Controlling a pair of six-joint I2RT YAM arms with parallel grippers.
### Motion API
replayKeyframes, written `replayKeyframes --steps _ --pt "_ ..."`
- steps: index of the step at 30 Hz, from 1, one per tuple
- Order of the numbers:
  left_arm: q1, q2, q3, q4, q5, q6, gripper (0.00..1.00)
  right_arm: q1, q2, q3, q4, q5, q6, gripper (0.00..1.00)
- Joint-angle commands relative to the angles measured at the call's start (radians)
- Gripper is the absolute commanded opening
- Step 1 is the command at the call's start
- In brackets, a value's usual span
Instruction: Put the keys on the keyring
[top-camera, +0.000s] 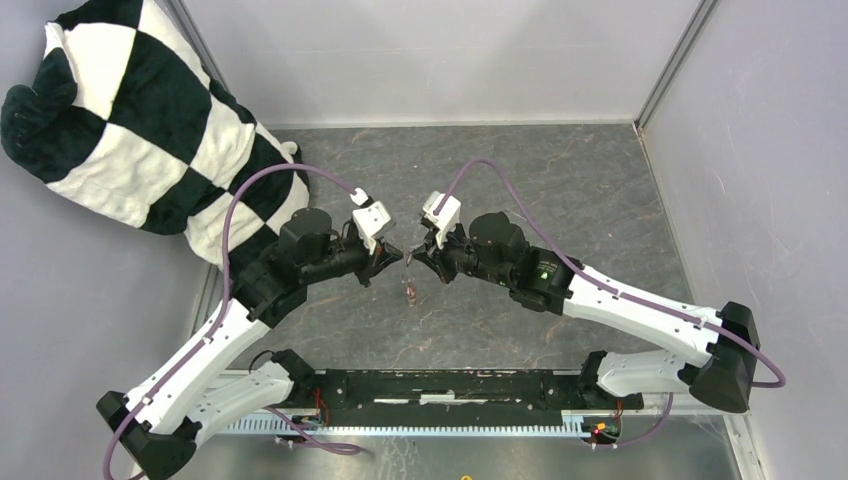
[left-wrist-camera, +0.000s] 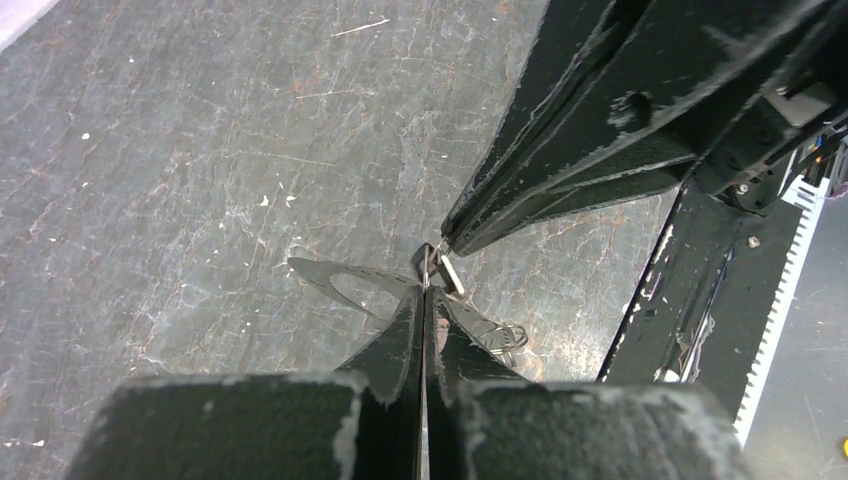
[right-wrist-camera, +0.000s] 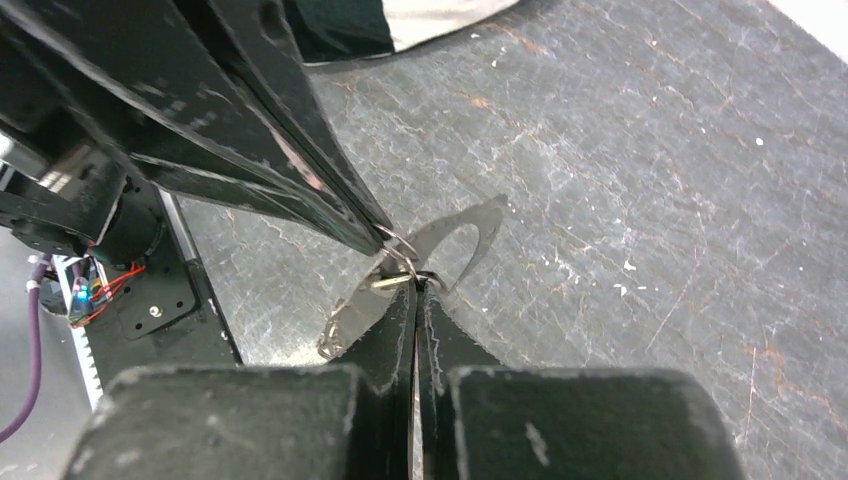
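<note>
The keyring (right-wrist-camera: 402, 247) shows as a thin wire loop in the air over the middle of the table (top-camera: 560, 180), running between two sets of fingertips that nearly touch. What looks like a key (top-camera: 410, 291) with a reddish tag dangles just beneath. The left gripper (left-wrist-camera: 426, 290) is fully closed on the wire, and the right gripper (right-wrist-camera: 415, 290) is fully closed on a small metal piece, either ring or key.

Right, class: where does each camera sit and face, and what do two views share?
Top external: above, behind the bases, looking down at the table; both arms, left pincer, right pincer.
Left wrist: on the left arm, looking along its shut pincer toward the right one.
Right wrist: mirrored, facing the left pincer and a small metal ring.
Shared: both wrist views show the tips meeting.
</note>
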Motion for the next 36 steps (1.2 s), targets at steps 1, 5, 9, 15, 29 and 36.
replayKeyframes --steps 1,5,9,15,29,36 --pt "-0.011 -0.030 0.010 0.042 0.035 0.057 0.02 -0.006 -0.034 -0.027 0.042 0.066 0.028 0.00" --pt "-0.014 -0.030 0.011 0.043 0.036 0.059 0.02 -0.013 -0.048 -0.039 0.055 0.068 0.042 0.00" --pt "-0.015 -0.033 0.011 0.043 0.036 0.060 0.02 -0.021 -0.055 -0.054 0.069 0.051 0.057 0.00" --pt "-0.016 -0.041 0.012 0.043 0.059 0.071 0.02 -0.043 -0.064 -0.074 0.086 0.014 0.078 0.00" --pt "-0.015 -0.071 0.010 0.151 0.102 0.073 0.02 -0.094 -0.114 -0.154 0.152 -0.113 0.127 0.00" --pt "-0.015 -0.067 0.026 0.146 0.203 0.113 0.02 -0.140 -0.219 -0.147 0.150 -0.151 0.014 0.34"
